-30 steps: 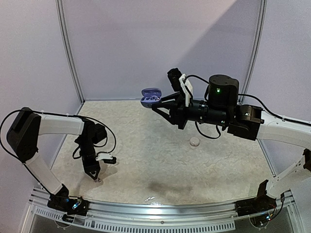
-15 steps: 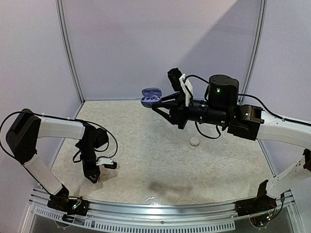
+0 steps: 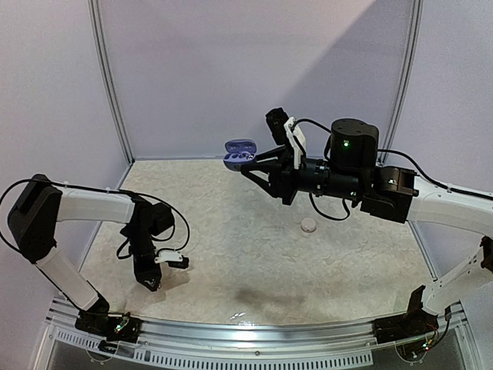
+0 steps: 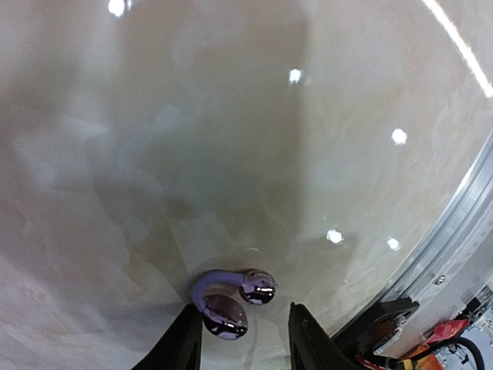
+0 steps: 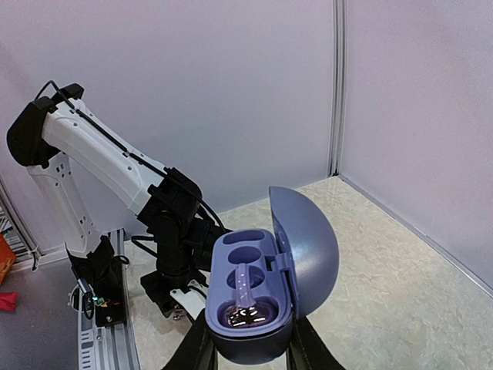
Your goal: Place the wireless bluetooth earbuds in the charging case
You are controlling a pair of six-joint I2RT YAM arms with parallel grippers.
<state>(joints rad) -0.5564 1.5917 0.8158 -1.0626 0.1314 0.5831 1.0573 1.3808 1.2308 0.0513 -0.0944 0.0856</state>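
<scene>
Down and closer came my left gripper (image 4: pixel 242 308), half open around an earbud (image 4: pixel 225 312) lying on the table (image 4: pixel 231 116), not picked up yet, while my right gripper (image 5: pixel 248 348) squeezed the open charging case (image 5: pixel 254 266) up high, with one bud (image 5: pixel 245 314) in it, I thought, and room for one more.

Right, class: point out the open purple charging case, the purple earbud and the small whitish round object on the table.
charging case (image 5: pixel 248 343): right wrist view, front wall of its base.
purple earbud (image 4: pixel 223 317): left wrist view, its shiny rounded body.
whitish round object (image 3: pixel 309 225): top view, its middle.
</scene>
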